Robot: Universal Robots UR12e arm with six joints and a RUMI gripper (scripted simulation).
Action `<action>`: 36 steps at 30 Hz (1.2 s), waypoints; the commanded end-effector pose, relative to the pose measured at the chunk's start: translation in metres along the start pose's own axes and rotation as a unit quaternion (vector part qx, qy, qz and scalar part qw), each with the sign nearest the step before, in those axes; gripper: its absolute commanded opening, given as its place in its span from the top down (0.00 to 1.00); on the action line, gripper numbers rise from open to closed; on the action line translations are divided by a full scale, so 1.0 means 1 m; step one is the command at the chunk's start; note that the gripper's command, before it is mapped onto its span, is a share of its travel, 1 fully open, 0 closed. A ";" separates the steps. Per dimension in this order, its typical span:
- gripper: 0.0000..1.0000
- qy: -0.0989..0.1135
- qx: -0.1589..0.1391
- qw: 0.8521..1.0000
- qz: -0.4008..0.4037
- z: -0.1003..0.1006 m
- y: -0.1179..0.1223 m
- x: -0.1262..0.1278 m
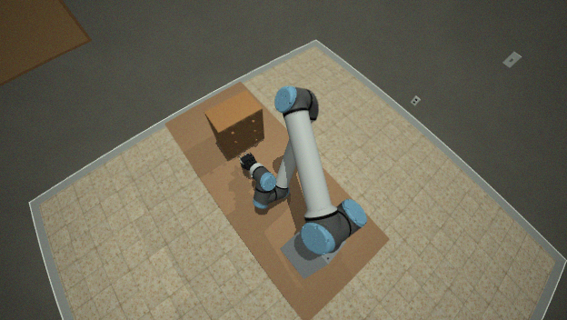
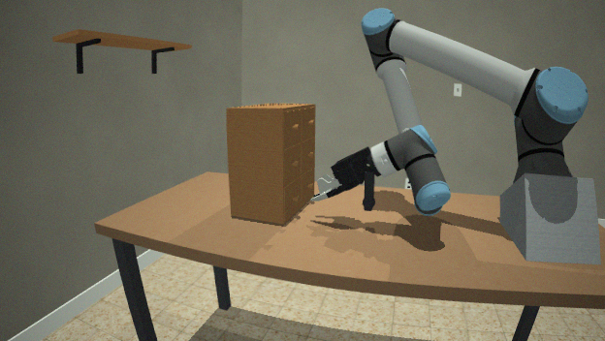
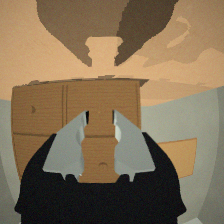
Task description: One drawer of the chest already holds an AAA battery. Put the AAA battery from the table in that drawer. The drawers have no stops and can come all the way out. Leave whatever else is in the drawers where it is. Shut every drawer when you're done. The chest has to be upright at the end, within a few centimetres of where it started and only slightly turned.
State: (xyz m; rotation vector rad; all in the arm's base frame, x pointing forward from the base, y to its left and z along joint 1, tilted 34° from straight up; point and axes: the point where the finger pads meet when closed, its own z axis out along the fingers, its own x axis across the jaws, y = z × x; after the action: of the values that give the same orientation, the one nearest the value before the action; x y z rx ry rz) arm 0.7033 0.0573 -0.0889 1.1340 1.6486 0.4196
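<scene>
Chest (image 1: 233,112) (image 2: 257,165) (image 3: 37,112) (wooden) upright, drawers shut

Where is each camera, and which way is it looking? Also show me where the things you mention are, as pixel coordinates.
Top: high above, looking down at the table (image 1: 254,227) (image 2: 194,252), whole arm (image 1: 309,159) (image 2: 461,58) showing.
Exterior: beside the table, looking across it; most of the arm shows.
Wrist: on the arm's end, looking past the end effector (image 1: 242,157) (image 2: 312,200) (image 3: 100,117) at the drawer fronts.
Top and exterior share the arm, table and chest (image 1: 233,111) (image 2: 257,165) (image 3: 40,110).
</scene>
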 end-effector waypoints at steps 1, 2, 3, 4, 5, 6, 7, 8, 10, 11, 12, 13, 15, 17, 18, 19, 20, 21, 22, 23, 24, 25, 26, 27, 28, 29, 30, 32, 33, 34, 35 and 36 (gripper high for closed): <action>0.80 0.000 0.000 1.000 0.000 -0.020 0.011 0.000; 0.80 0.000 0.000 1.000 0.000 -0.020 0.011 0.000; 0.80 0.000 0.000 1.000 0.000 -0.020 0.011 0.000; 0.80 0.000 0.000 1.000 0.000 -0.025 0.014 0.000; 0.80 0.000 0.000 1.000 0.000 -0.030 0.017 0.000; 0.80 0.000 0.000 1.000 0.000 -0.035 0.020 0.000; 0.80 0.000 0.000 1.000 0.000 -0.041 0.023 0.000; 0.80 0.000 0.000 1.000 0.000 -0.046 0.026 0.000; 0.80 0.000 0.000 1.000 0.000 -0.055 0.032 0.000; 0.80 0.000 0.000 1.000 0.000 -0.060 0.034 0.000; 0.80 0.000 0.000 1.000 0.000 -0.063 0.036 0.000; 0.80 0.000 0.000 1.000 0.000 -0.067 0.038 0.000; 0.80 0.000 0.000 1.000 0.000 -0.072 0.041 0.000; 0.80 0.000 0.000 1.000 0.000 -0.075 0.043 0.000; 0.80 0.000 0.000 1.000 0.000 -0.075 0.043 0.000; 0.80 0.000 0.000 1.000 0.000 -0.075 0.043 0.000; 0.80 0.000 0.000 1.000 0.000 -0.075 0.043 0.000; 0.80 0.000 0.000 1.000 0.000 -0.076 0.043 0.000; 0.80 0.000 0.000 1.000 0.000 -0.076 0.043 0.000; 0.80 0.000 0.000 1.000 0.000 -0.076 0.043 0.000; 0.80 0.000 0.000 1.000 0.000 -0.076 0.043 0.000; 0.80 0.000 0.000 1.000 0.000 -0.076 0.043 0.000; 0.80 0.000 0.000 1.000 0.000 -0.076 0.043 0.000; 0.80 0.000 0.000 1.000 0.000 -0.076 0.043 0.000; 0.80 0.000 0.001 1.000 0.000 -0.076 0.043 0.000; 0.80 0.000 0.001 1.000 0.000 -0.076 0.044 0.000; 0.80 0.000 0.002 1.000 0.000 -0.077 0.044 0.000; 0.80 0.000 0.004 1.000 0.000 -0.077 0.044 0.000; 0.80 0.000 0.006 1.000 0.000 -0.077 0.044 0.000; 0.80 0.000 0.008 1.000 0.000 -0.078 0.044 0.000; 0.80 0.000 0.010 1.000 0.000 -0.078 0.044 0.000; 0.80 0.000 0.010 1.000 0.000 -0.078 0.044 0.000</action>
State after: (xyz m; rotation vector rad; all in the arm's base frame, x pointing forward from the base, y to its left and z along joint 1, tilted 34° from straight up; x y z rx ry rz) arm 0.6556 0.0981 -0.0266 1.1423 1.6529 0.4111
